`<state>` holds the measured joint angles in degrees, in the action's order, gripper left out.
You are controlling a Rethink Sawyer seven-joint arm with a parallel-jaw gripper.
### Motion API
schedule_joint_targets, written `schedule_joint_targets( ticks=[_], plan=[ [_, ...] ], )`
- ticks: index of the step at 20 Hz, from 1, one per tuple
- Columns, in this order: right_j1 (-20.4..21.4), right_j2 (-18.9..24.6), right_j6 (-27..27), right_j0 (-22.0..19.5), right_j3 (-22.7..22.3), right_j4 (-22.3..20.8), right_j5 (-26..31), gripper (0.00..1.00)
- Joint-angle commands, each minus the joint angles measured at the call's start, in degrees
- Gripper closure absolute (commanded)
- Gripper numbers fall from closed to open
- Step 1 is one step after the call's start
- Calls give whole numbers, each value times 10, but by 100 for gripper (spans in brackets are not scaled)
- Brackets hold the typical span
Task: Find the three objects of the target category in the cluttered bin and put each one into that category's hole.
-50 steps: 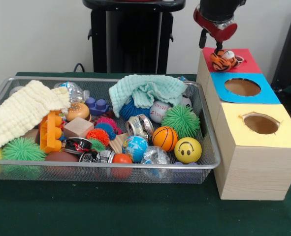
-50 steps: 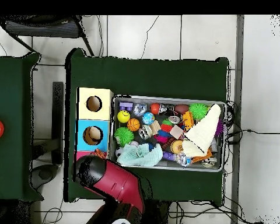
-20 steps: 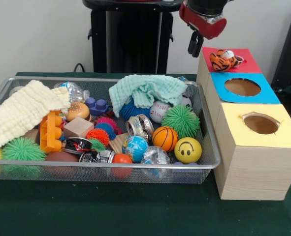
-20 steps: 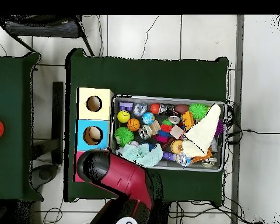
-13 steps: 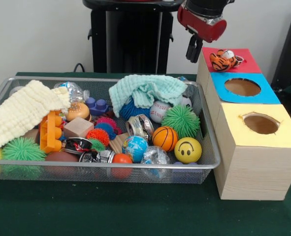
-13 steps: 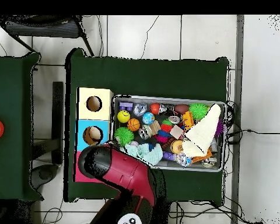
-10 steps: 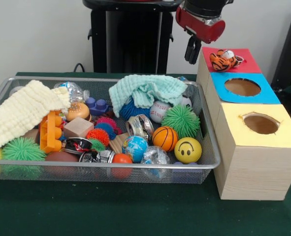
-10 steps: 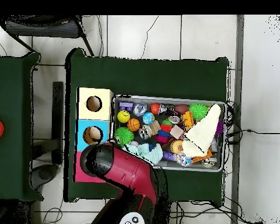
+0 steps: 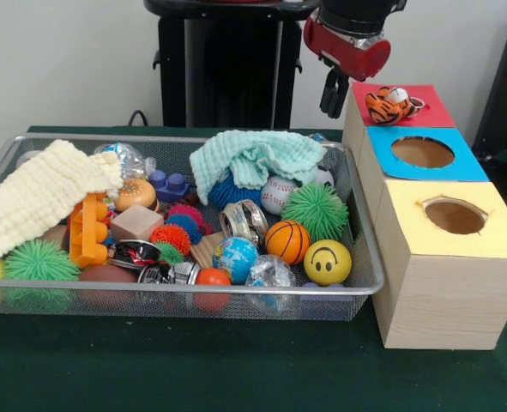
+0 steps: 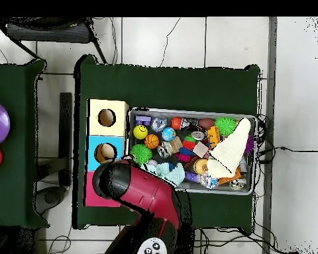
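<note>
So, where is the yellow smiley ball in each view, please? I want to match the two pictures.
Front view: the yellow smiley ball lies in the near right corner of the wire basket, beside the basketball.
Overhead view: the ball is at the basket's upper left, next to the boxes.
Shared landmark: the yellow-surrounded hole, the hole closest to the ball in both views.
</note>
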<state>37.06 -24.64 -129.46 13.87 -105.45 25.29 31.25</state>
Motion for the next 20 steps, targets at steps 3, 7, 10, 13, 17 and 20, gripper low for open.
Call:
schedule_joint_targets(
  ticks=[3, 7, 10, 13, 17, 20],
  plan=[
    [-17, 66, -103, 6, -21, 12, -24, 100],
    [-20, 61, -115, 17, -15, 14, -15, 100],
    [-21, 63, -121, 24, -21, 19, -20, 100],
    [-23, 73, -123, 23, -34, 27, -32, 100],
    [-24, 75, -134, 31, -43, 37, -35, 100],
    [-26, 81, -137, 34, -52, 43, -52, 100]
  ],
)
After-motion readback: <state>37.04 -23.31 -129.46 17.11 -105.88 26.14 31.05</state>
